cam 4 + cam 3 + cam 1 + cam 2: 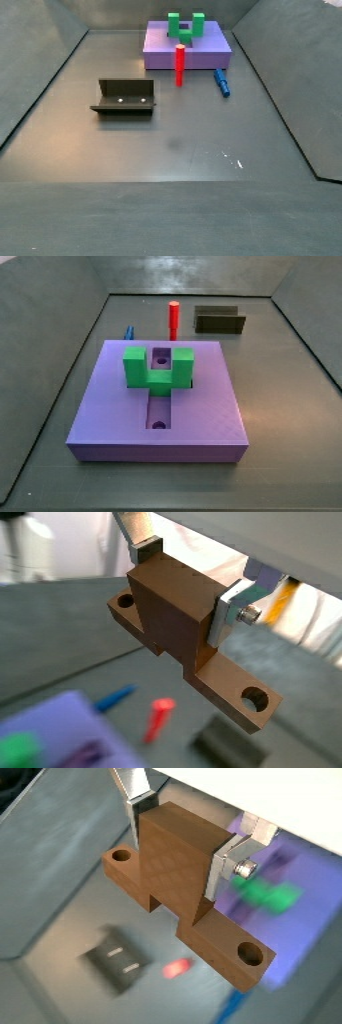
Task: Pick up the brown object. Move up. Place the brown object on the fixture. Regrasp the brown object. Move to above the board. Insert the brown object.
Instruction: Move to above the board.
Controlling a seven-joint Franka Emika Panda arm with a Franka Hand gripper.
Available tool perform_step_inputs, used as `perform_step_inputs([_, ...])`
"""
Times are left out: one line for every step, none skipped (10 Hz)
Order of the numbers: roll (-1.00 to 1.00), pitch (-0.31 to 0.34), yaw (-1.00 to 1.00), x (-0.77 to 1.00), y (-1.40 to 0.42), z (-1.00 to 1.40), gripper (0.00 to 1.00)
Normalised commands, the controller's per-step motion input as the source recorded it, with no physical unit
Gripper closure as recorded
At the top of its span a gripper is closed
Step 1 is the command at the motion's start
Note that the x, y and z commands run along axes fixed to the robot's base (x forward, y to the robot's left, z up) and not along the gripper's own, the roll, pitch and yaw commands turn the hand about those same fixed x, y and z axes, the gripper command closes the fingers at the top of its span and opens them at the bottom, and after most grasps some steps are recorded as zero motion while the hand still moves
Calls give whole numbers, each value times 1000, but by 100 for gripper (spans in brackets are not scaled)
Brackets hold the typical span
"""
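Aloft, brown object [181,617] clamped in hand [187,584], above floor.

1. The pincer [183,587] shows only in both wrist views; neither side view shows any part of the arm.
2. Its fingers [139,534] are flat silver metal plates with a brushed, pale sheen.
3. One plate ends in a bent silver tab [238,602] carrying a round bolt head [246,868].
4. A small dark pad [138,807] sits at the foot of the other plate.
5. Behind the fingers the body is blurred, pale grey-white.
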Motion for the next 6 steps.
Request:
perform_step_inputs([-1000,21,32,-520,-662,127,100])
perform_step_inputs([-1000,10,33,-197,-187,22,100])
perform_step_inputs([-1000,16,21,-93,-73,12,100])
perform_step_inputs([-829,-2,14,-85,-58,31,100])
perform_step_inputs([-517,-32,7,-77,-16,-3,100])
perform_step_inputs([-338,-41,3,-61,3,-1,100])
